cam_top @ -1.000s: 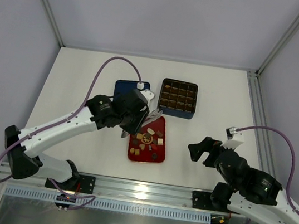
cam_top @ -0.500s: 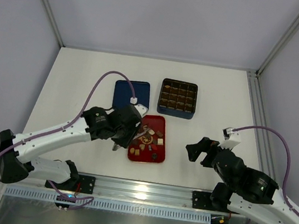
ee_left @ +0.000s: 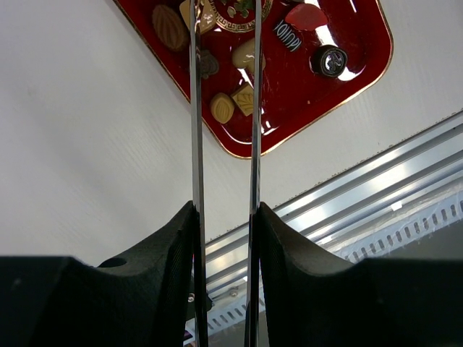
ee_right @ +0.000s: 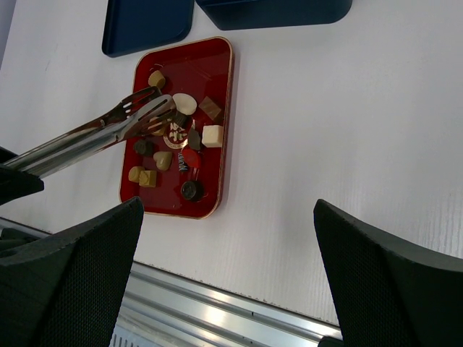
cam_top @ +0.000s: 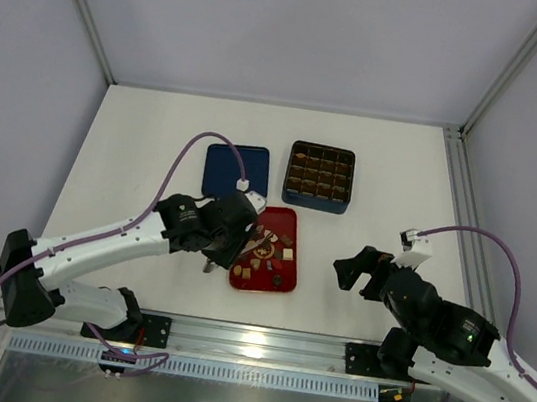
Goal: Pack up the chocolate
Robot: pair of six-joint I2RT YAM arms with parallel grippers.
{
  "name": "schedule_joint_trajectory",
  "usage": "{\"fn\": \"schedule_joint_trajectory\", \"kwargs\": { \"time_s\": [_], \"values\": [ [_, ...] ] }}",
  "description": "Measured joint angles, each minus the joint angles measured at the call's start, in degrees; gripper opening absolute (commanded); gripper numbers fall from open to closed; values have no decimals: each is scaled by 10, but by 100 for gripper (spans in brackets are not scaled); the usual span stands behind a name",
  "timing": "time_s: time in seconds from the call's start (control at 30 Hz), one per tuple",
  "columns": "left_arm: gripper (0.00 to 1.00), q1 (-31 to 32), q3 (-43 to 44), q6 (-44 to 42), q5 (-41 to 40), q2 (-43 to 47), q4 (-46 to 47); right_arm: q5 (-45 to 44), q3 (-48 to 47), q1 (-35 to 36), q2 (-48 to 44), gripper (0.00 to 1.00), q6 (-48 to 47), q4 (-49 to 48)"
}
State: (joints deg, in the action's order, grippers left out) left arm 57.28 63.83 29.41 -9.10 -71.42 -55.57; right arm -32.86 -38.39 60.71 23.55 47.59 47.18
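Steel tongs (ee_right: 108, 136): clamped in our left gripper (ee_left: 224, 217), whose fingers (ee_left: 172, 242) press on the two blades. The blades run out ahead with a narrow gap between them.
Just changed: a second ago this gripper was further out, by the blue lid (cam_top: 238, 169). We have since drawn it back toward our base, and in the last half second it barely shifted.
Chocolate (ee_right: 212, 135): loose on the red tray (ee_right: 173, 210), right under the tong tips. We cannot tell whether any piece is pinched.
Blue box (cam_top: 320, 176): beyond the tips, well apart.
Right gripper (cam_top: 358, 268): spread wide and empty, off to the tray's side, unmoved.
Meaning: we judge we are lining up the next pick, with many pieces not yet packed.
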Motion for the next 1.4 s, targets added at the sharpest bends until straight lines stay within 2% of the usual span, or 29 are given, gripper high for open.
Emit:
{"fn": "schedule_joint_trajectory", "kwargs": {
  "time_s": [0.77,1.17,1.4],
  "values": [
    [36,1,-5,-1,14,-33,14,0,5,0,-7,100,4,0],
    [29,5,-5,-1,14,-36,12,0,5,0,-7,100,4,0],
    [32,5,-5,-2,14,-36,5,0,8,0,-7,100,4,-2]
  ]
}}
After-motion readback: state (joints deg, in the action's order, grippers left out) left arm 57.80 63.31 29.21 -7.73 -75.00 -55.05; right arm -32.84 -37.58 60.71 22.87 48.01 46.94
